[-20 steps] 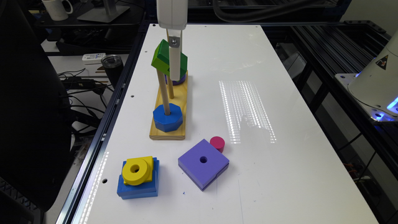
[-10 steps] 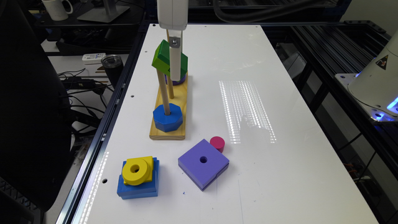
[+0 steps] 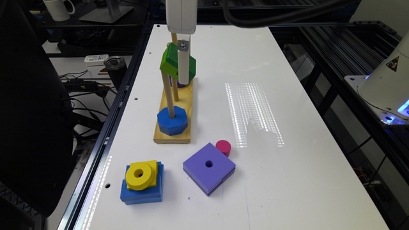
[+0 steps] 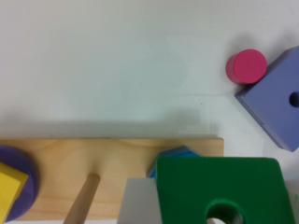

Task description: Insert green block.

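The gripper and block have shifted only slightly sideways over the last second — the green block (image 3: 174,64) hangs at the same height beside the upper part of the pegs, tilted, and the gripper (image 3: 183,68) has not come down. So the insertion looks to be still at the alignment stage: the block is aloft, not yet threaded onto any peg.

In the wrist view the green block (image 4: 219,191) sits right under the camera, its round centre hole showing at the edge, with a grey finger (image 4: 138,203) pressed against its side — the gripper is pinching the block. A bare wooden peg (image 4: 84,198) stands off to the side of that hole, so the two are not lined up. The blue octagon block (image 3: 172,120) already sits on the nearest peg of the wooden base (image 3: 188,105).
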Controlling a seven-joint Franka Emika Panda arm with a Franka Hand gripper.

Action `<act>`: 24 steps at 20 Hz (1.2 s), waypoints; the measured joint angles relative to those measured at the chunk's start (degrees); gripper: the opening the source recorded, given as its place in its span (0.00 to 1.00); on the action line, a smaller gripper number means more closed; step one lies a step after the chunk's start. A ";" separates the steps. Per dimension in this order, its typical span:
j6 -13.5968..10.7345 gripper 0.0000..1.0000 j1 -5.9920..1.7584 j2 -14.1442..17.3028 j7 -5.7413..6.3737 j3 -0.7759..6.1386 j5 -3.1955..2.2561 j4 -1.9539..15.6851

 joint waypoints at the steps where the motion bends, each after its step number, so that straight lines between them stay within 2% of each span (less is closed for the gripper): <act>1: 0.00 0.00 -0.01 -0.11 0.00 0.00 0.00 -0.08; 19: -0.02 0.00 -0.07 -0.34 0.00 0.01 0.00 -0.50; 24: -0.90 0.00 -0.09 -1.78 0.00 0.11 0.20 -0.52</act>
